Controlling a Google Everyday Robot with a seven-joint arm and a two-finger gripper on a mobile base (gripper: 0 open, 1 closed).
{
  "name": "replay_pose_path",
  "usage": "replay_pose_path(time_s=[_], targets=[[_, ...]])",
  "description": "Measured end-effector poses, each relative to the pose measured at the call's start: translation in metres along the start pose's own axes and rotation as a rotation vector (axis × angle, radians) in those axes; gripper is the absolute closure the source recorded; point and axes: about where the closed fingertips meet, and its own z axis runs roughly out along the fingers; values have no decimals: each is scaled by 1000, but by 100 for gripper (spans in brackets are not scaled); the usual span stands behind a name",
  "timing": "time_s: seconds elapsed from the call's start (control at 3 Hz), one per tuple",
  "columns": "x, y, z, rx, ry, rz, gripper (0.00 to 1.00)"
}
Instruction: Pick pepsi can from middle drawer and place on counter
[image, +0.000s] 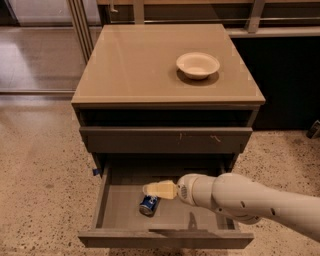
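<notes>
The pepsi can (148, 205) lies on its side on the grey floor of the open middle drawer (117, 212), left of centre. My gripper (151, 189) reaches in from the right on its white arm (250, 200) and hovers just above the can's far end, partly covering it. The counter (145, 62) is the glossy tan top of the cabinet, above and behind the drawer.
A cream bowl (198, 65) sits on the counter's right part. The drawer front with pale scratch marks (165, 140) is shut above the open drawer. Speckled terrazzo floor (40, 190) surrounds the cabinet. Metal rails (80, 30) stand at the back left.
</notes>
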Motion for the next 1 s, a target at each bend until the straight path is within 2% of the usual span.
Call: replay_pose_path(time_s=[0.33, 0.67, 1.0], targets=[[-6, -5, 2, 21, -28, 3, 0], [-6, -5, 2, 21, -28, 3, 0], [6, -1, 36, 2, -11, 53, 0]])
